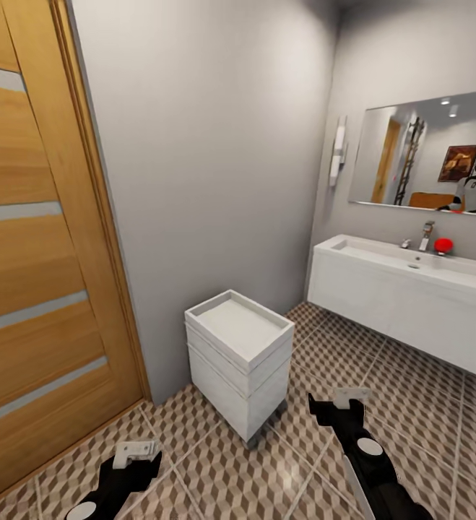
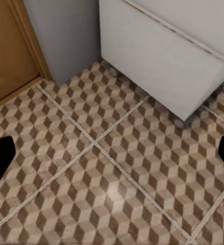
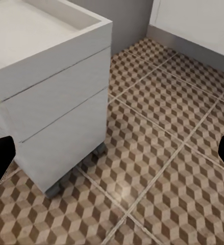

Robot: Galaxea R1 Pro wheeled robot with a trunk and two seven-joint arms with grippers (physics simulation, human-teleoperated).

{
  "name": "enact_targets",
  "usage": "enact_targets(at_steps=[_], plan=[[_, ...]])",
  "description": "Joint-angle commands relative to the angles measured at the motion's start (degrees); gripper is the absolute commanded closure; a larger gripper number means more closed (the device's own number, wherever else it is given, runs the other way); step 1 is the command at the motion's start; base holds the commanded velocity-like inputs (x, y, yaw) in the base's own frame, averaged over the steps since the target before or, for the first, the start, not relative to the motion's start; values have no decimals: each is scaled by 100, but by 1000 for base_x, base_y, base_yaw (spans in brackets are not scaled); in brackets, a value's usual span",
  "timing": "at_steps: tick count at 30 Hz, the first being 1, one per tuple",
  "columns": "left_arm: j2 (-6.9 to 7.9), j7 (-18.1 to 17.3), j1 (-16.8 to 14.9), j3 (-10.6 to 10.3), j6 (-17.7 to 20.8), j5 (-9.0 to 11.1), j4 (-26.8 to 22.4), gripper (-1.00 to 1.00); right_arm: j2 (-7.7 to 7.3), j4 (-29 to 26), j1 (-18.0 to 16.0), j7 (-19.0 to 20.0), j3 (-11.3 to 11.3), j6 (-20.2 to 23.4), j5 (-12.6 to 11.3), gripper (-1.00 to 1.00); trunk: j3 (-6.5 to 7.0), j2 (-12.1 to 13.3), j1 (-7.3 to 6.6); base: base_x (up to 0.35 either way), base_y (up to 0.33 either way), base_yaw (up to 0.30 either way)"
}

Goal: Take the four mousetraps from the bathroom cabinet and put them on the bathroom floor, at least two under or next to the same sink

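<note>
The room is evenly and softly lit, with no hard shadows; the grey wall (image 1: 209, 166) darkens gently toward the corner at 1 o'clock. Two ceiling spots glint in the mirror (image 1: 433, 155). The bathroom floor (image 1: 216, 469) carries a pale sheen patch in both wrist views. The head view is wide and tilted down, so the door (image 1: 35, 253) leans. All renders look slightly soft and smeared.
</note>
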Motion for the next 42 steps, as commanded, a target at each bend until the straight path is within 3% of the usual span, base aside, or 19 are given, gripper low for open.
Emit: enact_targets(at_steps=[1, 29, 42], plan=[[-2, -3, -3, 4, 31, 2, -7, -100, -2, -9, -3, -32, 10, 36, 1, -100, -6, -4, 0, 0, 0, 259], [-2, -1, -3, 4, 36, 3, 7, -100, 6, -9, -3, -32, 10, 34, -2, -100, -6, -4, 0, -179, 137, 259], [-2, -1, -3, 4, 31, 3, 13, -100, 7, -9, -3, -32, 10, 34, -2, -100, -6, -4, 0, -28, 22, 259]])
